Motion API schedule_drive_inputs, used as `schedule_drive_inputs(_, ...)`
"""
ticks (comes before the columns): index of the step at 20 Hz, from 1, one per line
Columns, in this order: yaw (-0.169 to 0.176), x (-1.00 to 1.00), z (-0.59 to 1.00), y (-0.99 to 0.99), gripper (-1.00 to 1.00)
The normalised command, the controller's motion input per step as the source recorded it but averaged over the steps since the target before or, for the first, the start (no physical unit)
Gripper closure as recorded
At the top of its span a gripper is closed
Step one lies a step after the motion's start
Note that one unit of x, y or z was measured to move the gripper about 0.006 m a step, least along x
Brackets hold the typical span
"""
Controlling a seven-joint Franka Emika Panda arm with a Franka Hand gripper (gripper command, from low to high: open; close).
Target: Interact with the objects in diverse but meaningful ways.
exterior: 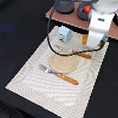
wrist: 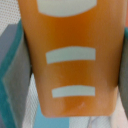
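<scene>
Golden-orange, with pale slashes across it, the bread loaf (wrist: 70, 57) fills the wrist view, pinched between the two grey fingers (wrist: 11, 65) of the gripper (exterior: 95, 45), over the placemat's (exterior: 29, 75) far edge. It looks smooth, so a loose squeeze or a quick swing could let it slip. Just beside lie the knife (exterior: 81, 55) and tan plate (exterior: 65, 63); the pale-blue carton (exterior: 64, 34) stands near, the fork (exterior: 59, 75) beyond the plate. A low sweep could knock the carton over.

No readable text anywhere; only blank pale bars on the orange block (wrist: 70, 55).
</scene>
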Motion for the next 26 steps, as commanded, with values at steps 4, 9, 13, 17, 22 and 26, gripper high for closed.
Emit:
schedule_drive_inputs(4, 0.0, 0.0, 0.37, -1.0, 1.0)
schedule_drive_inputs(9, 0.0, 0.0, 0.23, -0.99, 1.0)
schedule_drive_inputs(13, 0.0, -0.09, 0.03, -0.92, 1.0)
schedule_drive_inputs(17, -0.003, -0.41, -0.01, -0.75, 1.0)
schedule_drive_inputs(22, 0.0, -0.51, -0.14, -0.48, 1.0)
schedule_drive_inputs(26, 0.0, -0.66, -0.17, -0.02, 1.0)
